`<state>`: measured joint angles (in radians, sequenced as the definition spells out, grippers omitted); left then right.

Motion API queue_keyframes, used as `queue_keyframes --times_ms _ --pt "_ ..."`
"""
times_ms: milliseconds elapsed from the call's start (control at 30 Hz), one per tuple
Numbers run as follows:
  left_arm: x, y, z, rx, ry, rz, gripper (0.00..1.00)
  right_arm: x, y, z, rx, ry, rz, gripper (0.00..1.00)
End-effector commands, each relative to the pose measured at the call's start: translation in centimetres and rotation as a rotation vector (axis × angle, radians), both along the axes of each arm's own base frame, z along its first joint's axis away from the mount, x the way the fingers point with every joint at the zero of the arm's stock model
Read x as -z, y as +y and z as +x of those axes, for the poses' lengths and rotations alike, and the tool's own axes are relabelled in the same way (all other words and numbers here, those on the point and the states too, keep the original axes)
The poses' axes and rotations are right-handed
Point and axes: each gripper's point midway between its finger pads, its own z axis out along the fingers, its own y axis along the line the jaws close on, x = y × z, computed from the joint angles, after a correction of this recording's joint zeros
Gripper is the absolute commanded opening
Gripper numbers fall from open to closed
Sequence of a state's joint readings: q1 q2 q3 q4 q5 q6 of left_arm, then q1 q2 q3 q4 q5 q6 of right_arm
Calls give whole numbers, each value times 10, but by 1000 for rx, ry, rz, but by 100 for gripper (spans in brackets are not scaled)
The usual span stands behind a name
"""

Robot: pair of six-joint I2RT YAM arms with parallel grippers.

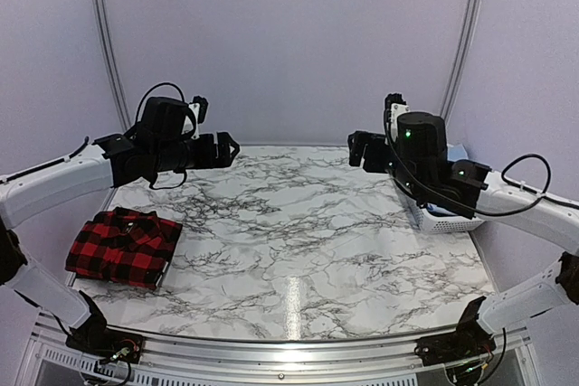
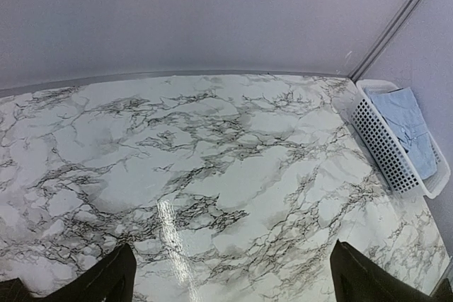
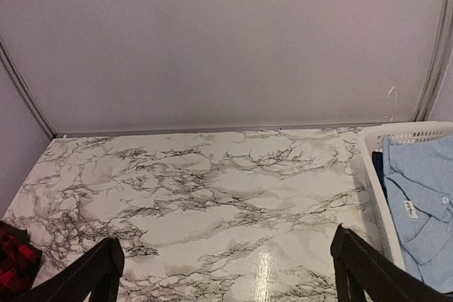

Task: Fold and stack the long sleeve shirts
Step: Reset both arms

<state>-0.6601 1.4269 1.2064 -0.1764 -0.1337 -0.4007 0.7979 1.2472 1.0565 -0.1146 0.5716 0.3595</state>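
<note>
1. White basket (image 1: 443, 219), at 3 o'clock on the table (image 1: 289, 241) in the top view: the right arm (image 1: 434, 169) covers most of it, so only part of a slotted wall shows.
2. Light blue shirt (image 3: 421, 203) in the basket: the right wrist view cuts it off at the right and bottom edges. Its collar label (image 3: 410, 208) is too small to read.
3. Dark strip (image 3: 377, 164) at the blue shirt's 9 o'clock, against the basket wall: too little shows to tell what it is.
4. Red-and-black plaid shirt (image 3: 14, 259): the right wrist view shows only a corner at 8 o'clock, cut off by the left and bottom edges.
5. Left gripper (image 2: 231, 249) and right gripper (image 3: 226, 238): each wrist view shows only two dark fingers (image 2: 106, 281), set wide apart at 7 and 5 o'clock and cut off by the bottom edge.
</note>
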Motion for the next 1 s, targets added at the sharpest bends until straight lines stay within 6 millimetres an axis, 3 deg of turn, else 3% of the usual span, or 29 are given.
queue_keyframes --times_ms 0,433,967 --pt "-21 6 8 -23 -74 12 99 -12 -11 0 35 -45 -4 99" --pt "-20 11 9 -53 -69 1 99 -7 -22 -3 72 -47 -9 99" --pt "-19 3 9 -18 -58 -8 99 -1 -23 -2 78 -38 -38 99"
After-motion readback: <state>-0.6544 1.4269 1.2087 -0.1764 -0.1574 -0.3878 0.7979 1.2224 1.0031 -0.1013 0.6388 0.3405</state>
